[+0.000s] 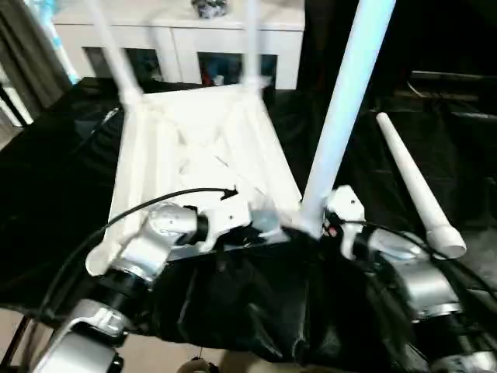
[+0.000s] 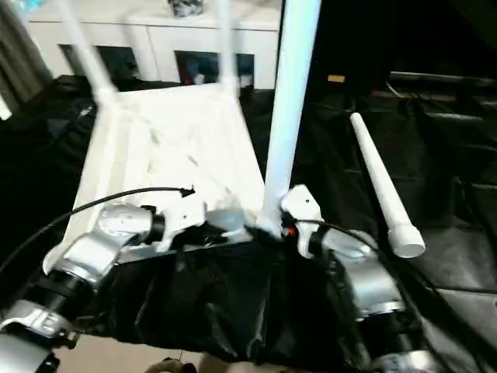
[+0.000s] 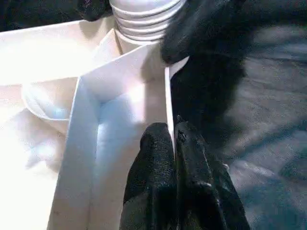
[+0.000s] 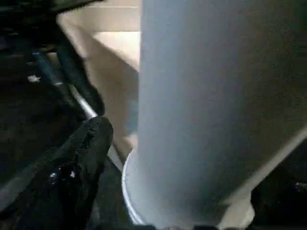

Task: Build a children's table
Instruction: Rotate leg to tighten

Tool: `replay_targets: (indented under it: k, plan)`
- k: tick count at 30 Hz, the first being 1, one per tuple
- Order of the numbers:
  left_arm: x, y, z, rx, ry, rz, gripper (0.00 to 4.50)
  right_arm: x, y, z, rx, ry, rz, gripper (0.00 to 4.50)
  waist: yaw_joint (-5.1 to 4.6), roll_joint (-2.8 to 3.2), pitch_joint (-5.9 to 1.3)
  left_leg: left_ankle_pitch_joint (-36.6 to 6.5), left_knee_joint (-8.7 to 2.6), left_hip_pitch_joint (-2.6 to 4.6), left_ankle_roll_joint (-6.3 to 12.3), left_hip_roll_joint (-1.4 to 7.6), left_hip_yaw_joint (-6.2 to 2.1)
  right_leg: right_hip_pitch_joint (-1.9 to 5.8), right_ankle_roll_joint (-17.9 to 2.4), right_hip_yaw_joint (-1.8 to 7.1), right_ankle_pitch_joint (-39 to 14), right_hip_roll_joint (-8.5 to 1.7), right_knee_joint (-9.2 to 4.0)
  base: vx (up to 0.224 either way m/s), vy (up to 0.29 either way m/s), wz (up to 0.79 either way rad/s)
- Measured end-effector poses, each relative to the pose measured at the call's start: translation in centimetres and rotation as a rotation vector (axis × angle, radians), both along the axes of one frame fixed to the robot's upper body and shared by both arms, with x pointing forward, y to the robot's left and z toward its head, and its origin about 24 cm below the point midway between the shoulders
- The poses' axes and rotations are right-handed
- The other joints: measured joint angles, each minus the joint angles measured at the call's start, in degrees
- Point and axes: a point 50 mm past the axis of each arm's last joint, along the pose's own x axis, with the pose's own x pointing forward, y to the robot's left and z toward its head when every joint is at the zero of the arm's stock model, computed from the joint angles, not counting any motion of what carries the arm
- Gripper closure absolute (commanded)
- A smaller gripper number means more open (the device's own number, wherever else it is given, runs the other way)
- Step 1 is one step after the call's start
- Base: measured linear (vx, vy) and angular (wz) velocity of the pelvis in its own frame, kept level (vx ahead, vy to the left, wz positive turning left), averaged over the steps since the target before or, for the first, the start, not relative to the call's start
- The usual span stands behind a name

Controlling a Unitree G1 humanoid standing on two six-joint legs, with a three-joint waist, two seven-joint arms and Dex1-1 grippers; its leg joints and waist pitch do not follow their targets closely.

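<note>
Tabletop [image 1: 202, 148] lies upside down, its near rim pinched in the left gripper [image 3: 173, 143]. Third leg [image 1: 342, 116] stands in its socket between the right gripper's [image 4: 158, 191] spread jaws. Probably next: close the right gripper on the standing leg to turn or seat it.

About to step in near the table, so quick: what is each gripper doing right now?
Left gripper: shut on the tabletop rim.
Right gripper: jaws open around the standing leg, not clamped.
</note>
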Motion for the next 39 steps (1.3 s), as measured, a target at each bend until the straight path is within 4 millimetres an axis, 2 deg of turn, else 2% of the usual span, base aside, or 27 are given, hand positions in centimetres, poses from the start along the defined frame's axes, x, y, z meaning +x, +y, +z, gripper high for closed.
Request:
replay_targets:
  k: [2,4,10,17,20,27,30,35,37,39]
  plan:
    - [-0.1,0.3,0.0,0.005,0.012,-0.024,4.5,-0.1,-0.1,0.1,-0.003,0.013,0.046,0.88,0.02,0.0,0.0,0.0,0.0,0.0,0.0,0.0,0.0,0.0,0.0,0.01,0.0,0.0,0.01,0.0,0.0,0.0]
    - [-0.2,0.6,0.0,0.008,0.023,-0.04,4.5,-0.2,-0.1,0.2,-0.002,0.024,0.085,1.17,0.02,0.0,0.0,0.0,0.0,0.0,0.0,0.0,0.0,0.0,0.0,0.0,0.0,0.0,0.03,0.0,0.0,0.0]
    - [-0.3,1.1,0.0,0.012,0.034,-0.075,4.5,-0.4,-0.2,0.4,-0.023,0.041,0.153,1.68,0.06,0.0,0.0,0.0,0.03,-0.01,0.0,0.0,0.01,0.0,0.0,0.01,0.0,0.0,0.03,0.0,0.0,0.0]
    - [-0.3,1.1,-0.1,-0.002,0.043,-0.068,4.5,-0.4,0.3,0.3,-0.01,0.041,0.151,1.77,0.03,-0.01,0.0,0.0,0.03,0.03,0.0,0.01,0.01,0.0,0.0,0.01,0.0,0.0,0.09,0.0,0.0,0.0]
    - [0.1,1.0,-0.2,-0.008,0.034,-0.012,4.5,0.0,0.7,-0.1,0.007,0.024,0.056,1.78,-0.1,-0.04,-0.01,0.01,0.02,0.12,-0.02,0.02,0.01,0.02,-0.13,0.0,0.09,0.0,0.15,0.0,0.0,0.0]
    - [1.5,-1.9,-0.5,-0.031,-0.011,0.179,4.5,1.9,1.6,-1.0,0.081,-0.011,-0.408,1.78,-1.22,-0.12,0.02,0.02,0.02,0.22,-0.02,-0.03,0.0,0.02,0.04,0.03,0.01,-0.01,0.06,0.0,0.0,0.0]
    - [1.5,-3.1,-0.6,-0.045,-0.007,0.224,4.5,2.3,2.0,-1.1,0.094,-0.021,-0.54,1.78,-1.6,-0.13,0.0,0.02,0.01,0.21,-0.02,-0.03,-0.01,0.04,0.05,0.03,0.02,-0.01,0.05,0.0,0.0,0.0]
    - [1.3,-4.4,-0.7,-0.054,-0.016,0.279,4.5,2.5,2.6,-1.1,0.093,-0.052,-0.678,1.78,-1.65,-0.1,-0.02,0.02,-0.02,0.19,-0.02,-0.03,-0.02,0.03,0.05,0.03,0.03,-0.01,0.05,0.0,0.0,0.0]
    - [1.2,-4.6,-0.7,-0.063,-0.02,0.288,4.5,2.6,2.5,-1.1,0.092,-0.06,-0.695,1.09,-1.66,-0.09,-0.02,0.02,-0.01,0.17,-0.02,-0.04,-0.02,0.03,0.05,0.03,0.03,-0.01,0.03,0.0,0.0,0.0]
    - [1.1,-4.6,-0.6,-0.063,-0.018,0.28,4.5,2.6,2.6,-1.0,0.11,-0.053,-0.686,1.06,-1.66,-0.08,-0.03,0.01,-0.01,0.15,-0.03,-0.04,-0.02,0.03,0.02,0.03,0.05,-0.01,0.02,0.0,0.0,0.0]
